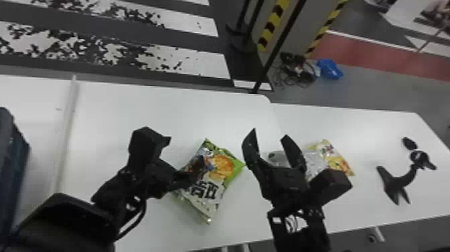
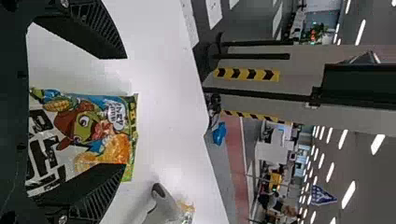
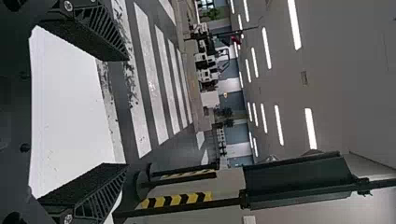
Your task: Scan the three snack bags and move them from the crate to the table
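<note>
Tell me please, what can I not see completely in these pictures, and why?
- Head view, crate: cut off by the left edge, contents too.
- Head view, green-edged bag: partly behind the left gripper.
- Head view, grey object and yellow bag: partly behind the right gripper.

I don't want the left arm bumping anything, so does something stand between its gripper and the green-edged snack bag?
Nothing visible does. The left gripper, jaws apart, faces the green-edged snack bag directly. The other snack bag lies farther to the robot's right, away from that gap.
</note>
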